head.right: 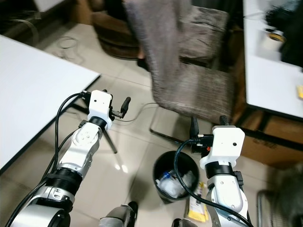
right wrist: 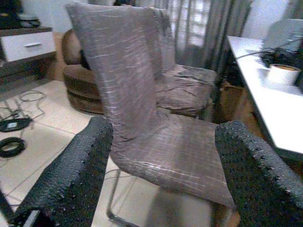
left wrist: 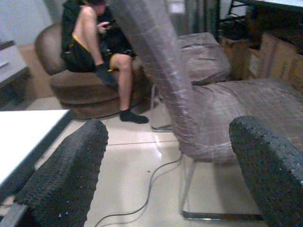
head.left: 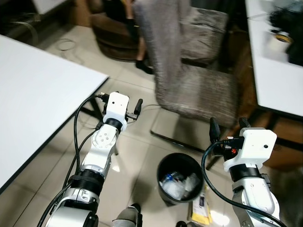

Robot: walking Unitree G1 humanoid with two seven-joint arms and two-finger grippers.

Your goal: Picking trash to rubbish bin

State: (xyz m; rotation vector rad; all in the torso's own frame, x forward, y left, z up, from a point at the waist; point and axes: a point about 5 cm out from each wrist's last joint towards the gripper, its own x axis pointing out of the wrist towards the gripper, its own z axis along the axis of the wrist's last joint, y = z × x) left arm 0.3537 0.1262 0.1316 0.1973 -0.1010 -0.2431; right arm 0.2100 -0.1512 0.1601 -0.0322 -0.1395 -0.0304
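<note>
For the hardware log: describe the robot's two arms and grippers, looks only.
Both arms are silver jointed segments with black collars, and each ends in a white boxy wrist block. Black cables loop along the outside of each arm. The left gripper and right gripper each carry two long black fingers with a pebbled, dotted texture.

The two head eyes look down at the floor and black bin; both wrist cameras look forward, close to the grey chair
</note>
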